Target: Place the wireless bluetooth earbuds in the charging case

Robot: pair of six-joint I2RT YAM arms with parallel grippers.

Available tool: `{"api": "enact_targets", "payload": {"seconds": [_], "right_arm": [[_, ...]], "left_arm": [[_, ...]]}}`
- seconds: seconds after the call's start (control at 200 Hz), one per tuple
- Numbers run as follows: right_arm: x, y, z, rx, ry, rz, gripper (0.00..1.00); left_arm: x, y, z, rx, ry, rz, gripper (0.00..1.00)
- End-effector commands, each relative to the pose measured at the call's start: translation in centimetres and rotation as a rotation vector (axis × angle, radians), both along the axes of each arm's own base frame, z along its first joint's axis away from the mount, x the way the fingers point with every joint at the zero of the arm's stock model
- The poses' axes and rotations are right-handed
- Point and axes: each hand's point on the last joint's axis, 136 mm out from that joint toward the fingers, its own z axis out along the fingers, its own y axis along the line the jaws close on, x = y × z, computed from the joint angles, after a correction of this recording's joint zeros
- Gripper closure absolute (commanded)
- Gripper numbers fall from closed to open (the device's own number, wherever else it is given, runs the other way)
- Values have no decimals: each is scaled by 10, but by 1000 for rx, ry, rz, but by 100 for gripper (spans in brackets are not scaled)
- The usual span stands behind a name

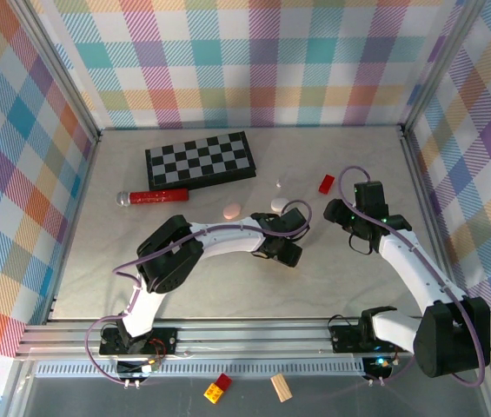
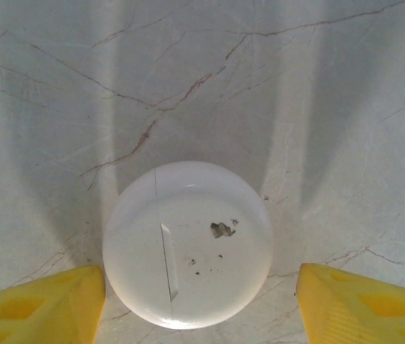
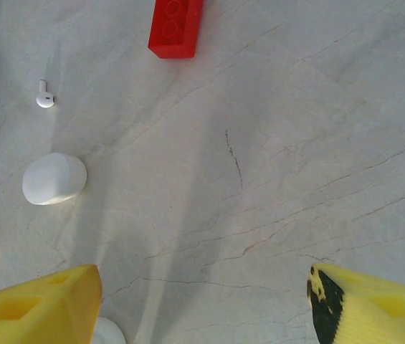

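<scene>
Open jaws of the left gripper [image 2: 202, 297] flanked a white charging case [image 2: 188, 244] without touching it, a squeeze best kept centred and gentle, while the right gripper [image 3: 202, 304] hovered open and empty, an earbud [image 3: 44, 94] lying nearby.

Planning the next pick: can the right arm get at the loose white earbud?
Probably yes: the earbud lies by itself on bare table, ahead and left of the open right hand, with nothing between them.

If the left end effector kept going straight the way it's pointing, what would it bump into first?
Most likely the white round case, lying right between the left end effector's open yellow fingers, with the table under it. How close is unclear.
</scene>
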Motion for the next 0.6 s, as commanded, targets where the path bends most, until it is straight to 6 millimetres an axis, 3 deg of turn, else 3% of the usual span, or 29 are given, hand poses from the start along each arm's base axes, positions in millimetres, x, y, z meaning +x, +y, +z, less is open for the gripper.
{"api": "enact_targets", "payload": {"seconds": [0.0,0.21,0.405,0.595], "right_arm": [[-3,2,2,14,9,15,25],[-1,6,-1,39,12,19,26],[0,9,-3,50,16,31,26],[0,10,-4,47,20,41,26]], "left_arm": [[8,-11,-4,-36,1,8,34],[12,-12,-2,-34,-21,10,38],[18,-13,-8,-20,-36,17,32],[21,-13,-7,-16,-52,22,42]]}}
